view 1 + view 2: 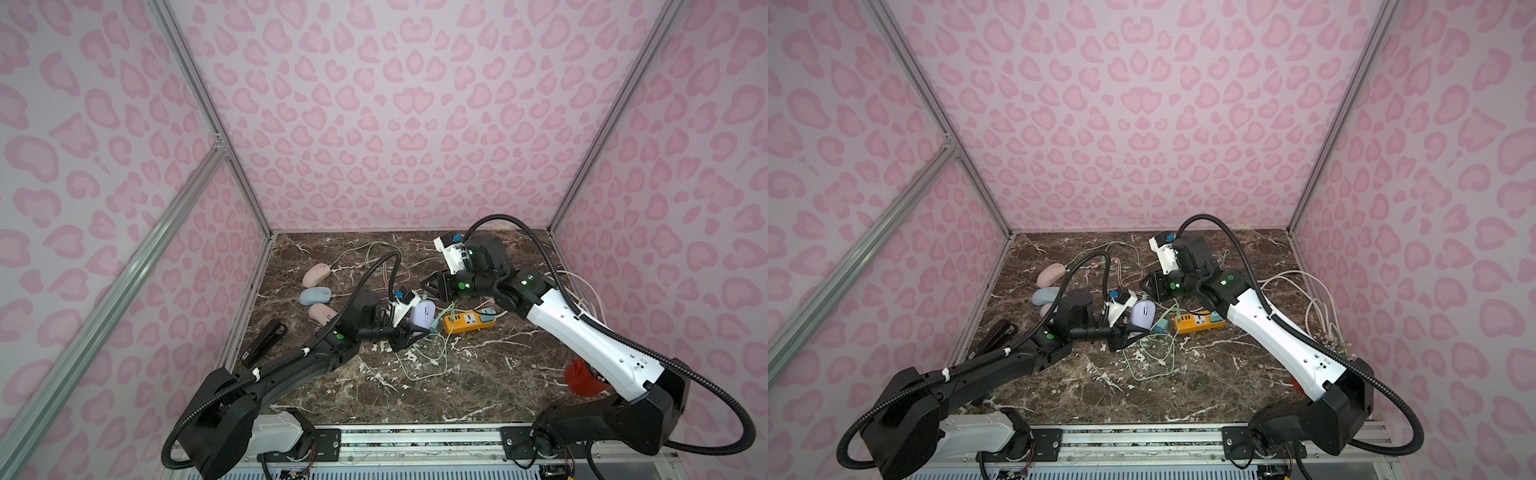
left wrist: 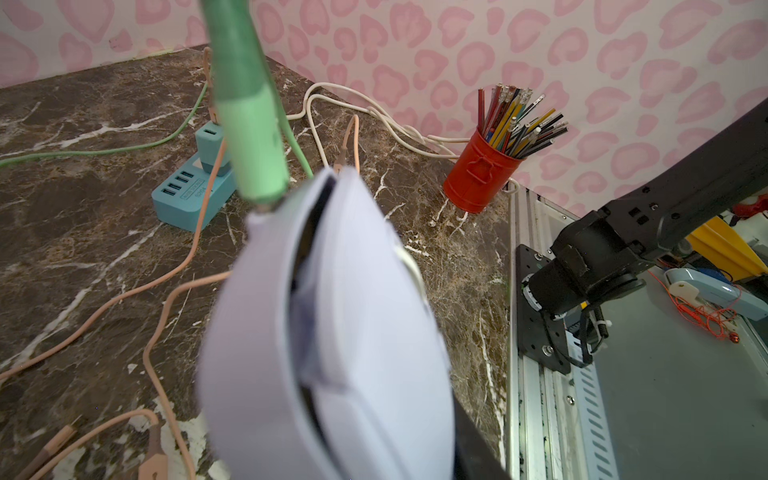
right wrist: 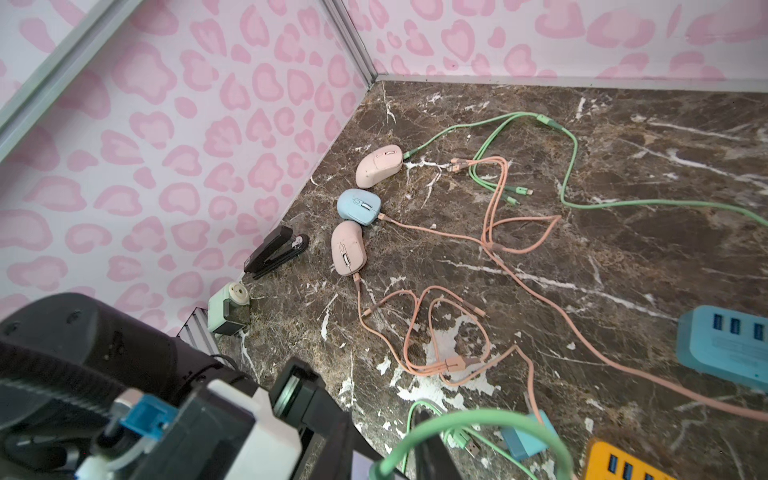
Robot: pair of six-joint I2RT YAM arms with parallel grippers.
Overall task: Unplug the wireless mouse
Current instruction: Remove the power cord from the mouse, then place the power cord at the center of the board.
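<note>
Now, red tin (image 2: 478, 183) of pencils (image 2: 519, 120), left end effector (image 1: 415, 331) gripping mouse (image 1: 423, 311)

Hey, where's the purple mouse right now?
In both top views the purple mouse is mid-table, held in the left hand, just left of the orange power strip, with the green cable plugged in.

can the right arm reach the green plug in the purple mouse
Probably yes: the left gripper holds the purple mouse raised, the green plug sticks out uncovered, and the right gripper is close by.
</note>
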